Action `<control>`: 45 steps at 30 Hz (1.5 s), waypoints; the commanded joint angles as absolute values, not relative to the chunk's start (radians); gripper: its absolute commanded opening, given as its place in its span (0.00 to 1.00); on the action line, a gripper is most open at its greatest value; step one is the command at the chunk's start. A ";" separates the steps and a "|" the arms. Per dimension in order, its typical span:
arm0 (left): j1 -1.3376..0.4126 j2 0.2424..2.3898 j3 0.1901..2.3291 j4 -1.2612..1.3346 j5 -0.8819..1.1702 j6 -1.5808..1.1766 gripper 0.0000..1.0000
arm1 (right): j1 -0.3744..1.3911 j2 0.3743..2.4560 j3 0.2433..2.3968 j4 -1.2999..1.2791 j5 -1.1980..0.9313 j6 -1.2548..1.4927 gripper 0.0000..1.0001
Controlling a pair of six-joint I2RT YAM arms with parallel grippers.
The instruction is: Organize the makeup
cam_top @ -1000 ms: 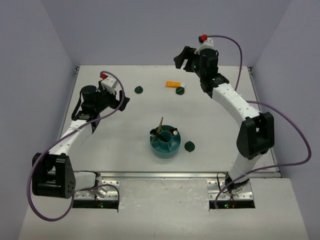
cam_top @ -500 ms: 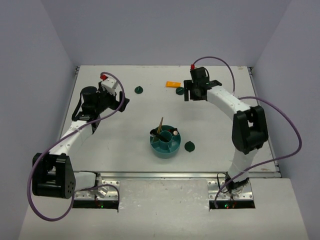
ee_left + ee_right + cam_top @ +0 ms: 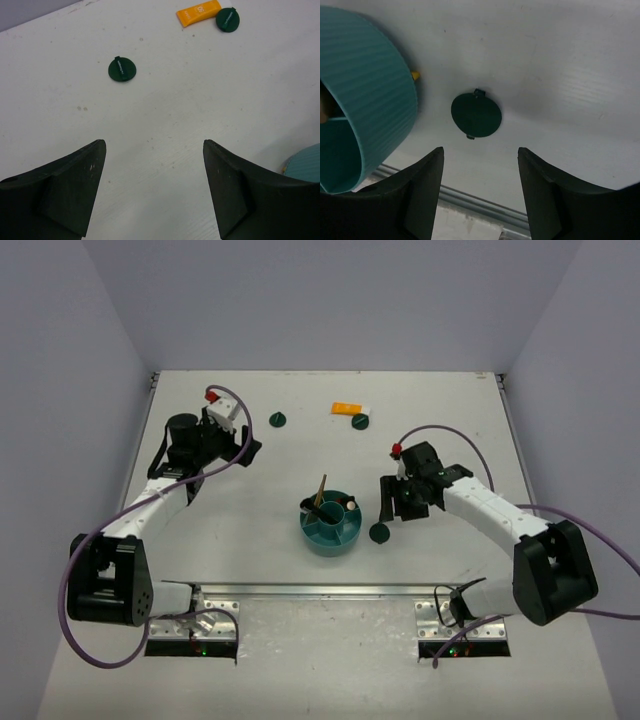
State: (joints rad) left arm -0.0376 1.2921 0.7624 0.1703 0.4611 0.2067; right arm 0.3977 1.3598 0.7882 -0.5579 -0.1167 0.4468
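Three dark green compacts are still loose on the bench (image 3: 450,420): a near compact (image 3: 379,532) just right of the teal bowl (image 3: 330,543), a far-left compact (image 3: 278,420) and a far-right compact (image 3: 360,421). The far-right one lies just beside the orange packet (image 3: 346,408).

Change: a second ago the right arm was up at the far right, over the packet end. It has swung to the near side and now hangs low beside the bowl. The right tool (image 3: 480,155) is released, jaws apart with nothing between them. The near compact sits flat on the bench just ahead of the gap, untouched.

Reading: the arm seems to have passed over the far items and lined up on the near compact. A pick-up here is likely, with the bowl close at hand for the drop.

No change on the left. The left tool (image 3: 153,145) is released and empty, hovering at far left and facing the far-left compact. None of the loose makeup has moved.

Around: the bowl already holds a tan brush (image 3: 320,490) leaning out, plus other small pieces too small to name.

In the way: the bowl wall stands close on the left of the near compact, so the left finger has little room. The compact is flat and thin, awkward to pinch from above.
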 commanded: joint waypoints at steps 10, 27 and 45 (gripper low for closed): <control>-0.028 1.251 0.771 0.215 0.478 0.202 0.77 | 0.456 1.400 0.694 -0.391 -0.049 0.471 0.57; -0.027 1.244 0.781 0.202 0.467 0.214 0.77 | 0.526 1.502 0.644 -0.332 0.006 0.496 0.51; -0.027 1.244 0.789 0.192 0.461 0.227 0.77 | 0.566 1.611 0.699 -0.364 0.093 0.492 0.21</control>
State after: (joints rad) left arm -0.0376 1.2739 0.7624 0.1749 0.4611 0.2131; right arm 0.5550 1.5543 0.7089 -0.3486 0.0416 0.4925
